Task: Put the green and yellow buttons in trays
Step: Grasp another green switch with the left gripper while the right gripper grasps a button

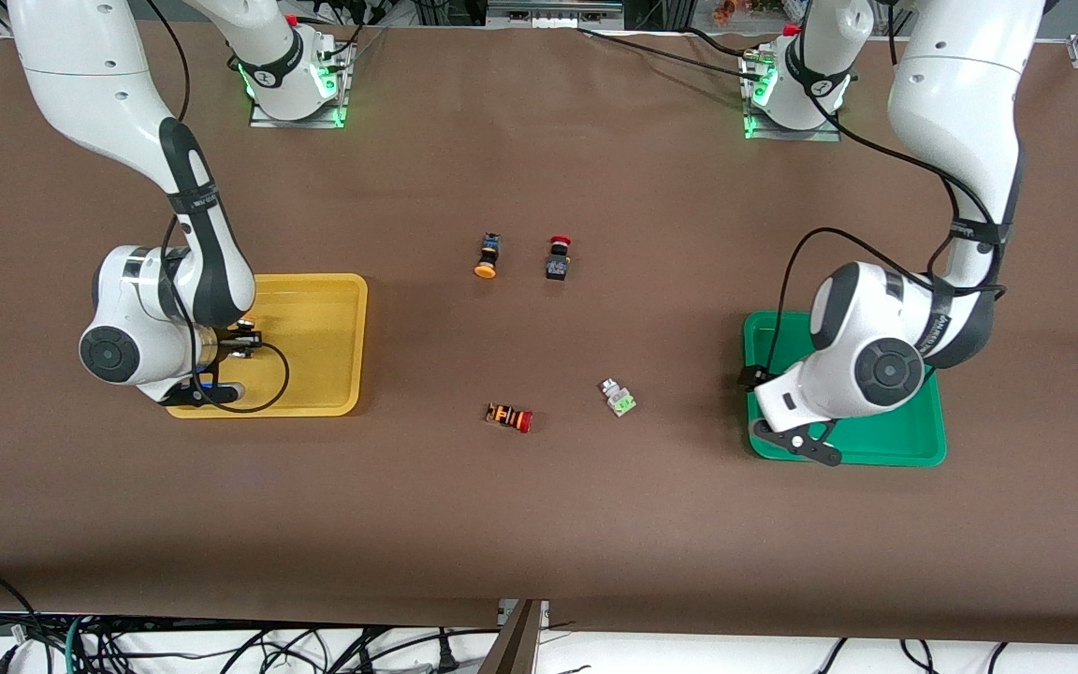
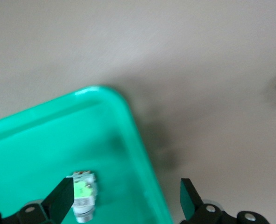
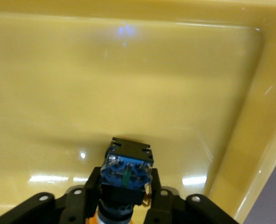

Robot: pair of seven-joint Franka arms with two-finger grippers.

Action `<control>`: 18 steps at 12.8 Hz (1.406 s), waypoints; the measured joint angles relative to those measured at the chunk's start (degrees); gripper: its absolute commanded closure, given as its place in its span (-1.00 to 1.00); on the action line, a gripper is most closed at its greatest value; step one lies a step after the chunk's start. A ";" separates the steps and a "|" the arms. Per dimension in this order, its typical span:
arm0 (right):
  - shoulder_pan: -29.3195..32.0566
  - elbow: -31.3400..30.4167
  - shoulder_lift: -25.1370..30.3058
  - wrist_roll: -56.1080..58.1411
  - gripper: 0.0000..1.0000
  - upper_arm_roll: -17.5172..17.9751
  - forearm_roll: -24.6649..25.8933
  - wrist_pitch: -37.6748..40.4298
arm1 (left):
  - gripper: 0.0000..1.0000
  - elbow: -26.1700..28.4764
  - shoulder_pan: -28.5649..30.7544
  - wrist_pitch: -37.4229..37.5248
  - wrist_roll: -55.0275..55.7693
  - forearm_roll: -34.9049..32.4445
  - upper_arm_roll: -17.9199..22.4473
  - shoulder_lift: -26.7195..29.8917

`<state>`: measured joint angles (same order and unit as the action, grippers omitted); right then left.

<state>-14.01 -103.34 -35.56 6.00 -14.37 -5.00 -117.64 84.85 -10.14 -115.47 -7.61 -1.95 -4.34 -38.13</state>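
**One button in each tray so far, two left on the table**

We've got the right gripper [image 3: 123, 196] over the yellow tray [image 1: 333, 309], fingers pinched on a black-blue button [image 3: 126, 172]; its cap looks orange, though it's mostly hidden. The left gripper [image 2: 126, 200] hangs over the corner of the green tray [image 1: 885, 449], fingers spread wide and holding nothing. A light-green button [image 2: 84, 198] lies inside that tray just by one finger.

On the table, the other green button [image 1: 618, 397] sits at about 9 o'clock from the green tray. The other yellow button [image 1: 488, 256] is mid-table, with a red-capped black switch [image 1: 558, 258] at its 3 o'clock and an orange-striped switch [image 1: 510, 417] at its 6 o'clock.
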 measured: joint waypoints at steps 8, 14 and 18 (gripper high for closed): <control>-1.02 5.05 2.36 -14.17 -1.00 13.61 -0.48 7.62 | -1.00 -6.11 -12.51 -6.95 38.04 6.95 -0.23 -5.70; -3.20 4.48 1.44 -41.36 -1.00 28.04 -0.44 3.90 | -1.00 -6.92 -14.82 -15.36 49.72 11.78 -0.17 -10.18; -6.42 0.64 0.64 -54.84 -1.00 34.06 1.51 -2.68 | -1.00 -6.57 -16.24 -15.28 55.21 11.58 0.52 -12.03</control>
<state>-20.43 -102.70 -34.92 -48.85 19.69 -3.49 -120.32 78.29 -26.38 -130.75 47.60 9.63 -3.82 -50.16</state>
